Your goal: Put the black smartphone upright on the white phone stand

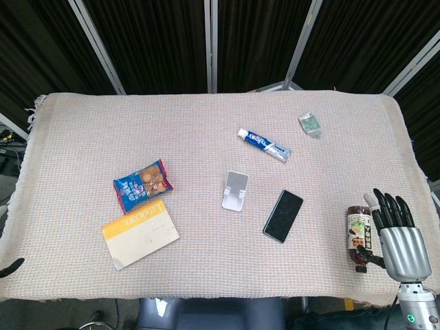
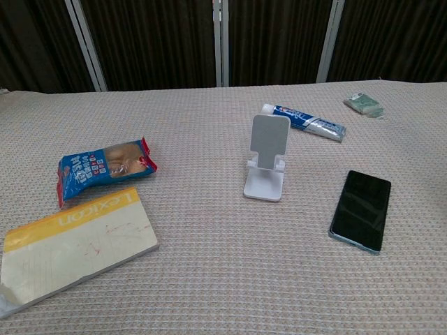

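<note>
The black smartphone (image 1: 283, 216) (image 2: 361, 209) lies flat, screen up, on the woven cloth just right of the white phone stand (image 1: 235, 190) (image 2: 267, 157). The stand is upright and carries nothing. My right hand (image 1: 399, 234) hovers at the table's near right corner with its fingers stretched out straight and nothing in them, well to the right of the phone. Only a dark tip (image 1: 10, 267) shows at the left edge of the head view, perhaps part of my left hand. The chest view shows neither hand.
A brown bottle (image 1: 358, 237) lies beside my right hand, between it and the phone. A toothpaste tube (image 1: 264, 145) (image 2: 303, 121) and a small green packet (image 1: 310, 124) lie behind the stand. A blue snack bag (image 1: 142, 184) and a yellow-edged notebook (image 1: 140, 234) are at the left.
</note>
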You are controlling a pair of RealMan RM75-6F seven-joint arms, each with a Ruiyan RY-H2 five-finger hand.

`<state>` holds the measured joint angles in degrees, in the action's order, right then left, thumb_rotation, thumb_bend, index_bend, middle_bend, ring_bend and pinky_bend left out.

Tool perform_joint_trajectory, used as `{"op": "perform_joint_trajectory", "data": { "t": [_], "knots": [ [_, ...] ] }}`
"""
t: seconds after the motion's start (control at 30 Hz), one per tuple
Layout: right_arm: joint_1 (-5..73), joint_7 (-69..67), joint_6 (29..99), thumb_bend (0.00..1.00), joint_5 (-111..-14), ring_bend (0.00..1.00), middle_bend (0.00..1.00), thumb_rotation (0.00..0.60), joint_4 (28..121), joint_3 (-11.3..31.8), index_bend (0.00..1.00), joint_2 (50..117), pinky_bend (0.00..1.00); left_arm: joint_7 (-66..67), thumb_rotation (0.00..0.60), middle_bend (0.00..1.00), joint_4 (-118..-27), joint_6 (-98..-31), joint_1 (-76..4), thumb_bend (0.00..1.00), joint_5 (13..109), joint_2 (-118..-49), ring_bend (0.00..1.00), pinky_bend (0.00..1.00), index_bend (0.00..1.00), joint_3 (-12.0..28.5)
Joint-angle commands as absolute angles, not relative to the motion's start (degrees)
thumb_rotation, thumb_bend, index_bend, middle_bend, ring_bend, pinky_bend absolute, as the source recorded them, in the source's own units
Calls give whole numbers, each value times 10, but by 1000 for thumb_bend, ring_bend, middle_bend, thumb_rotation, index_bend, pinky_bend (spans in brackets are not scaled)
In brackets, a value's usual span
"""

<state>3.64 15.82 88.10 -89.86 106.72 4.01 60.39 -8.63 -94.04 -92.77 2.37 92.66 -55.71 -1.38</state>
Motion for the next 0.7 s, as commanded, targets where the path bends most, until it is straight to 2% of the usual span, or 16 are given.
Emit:
{"op": "perform_joint_trajectory", "data": {
  "t": [0.03,0.17,0.33,0.57,0.7],
  "knots": [
    [37,158,879,0,-897,0,0,600,1067,40,0,603,0,-87,600,0,-941,-921,22,0,925,-556,0,0,0,-16],
    [45,163,859,0,-895,0,0,600,1066,36,0,607,0,-85,600,0,-938,-915,19,0,922,-559,0,0,0,-15],
    [82,111,796,0,-915,0,0,600,1052,29,0,601,0,-75,600,0,-936,-901,11,0,920,-564,0,0,0,-14],
    [213,31,659,0,-1004,0,0,600,925,31,5,637,0,-67,600,0,-927,-896,5,0,911,-575,0,0,0,-8],
    [281,11,607,0,-1050,1,52,600,844,29,67,678,0,-59,600,0,-925,-891,3,0,895,-581,0,0,0,-1]
  ]
}}
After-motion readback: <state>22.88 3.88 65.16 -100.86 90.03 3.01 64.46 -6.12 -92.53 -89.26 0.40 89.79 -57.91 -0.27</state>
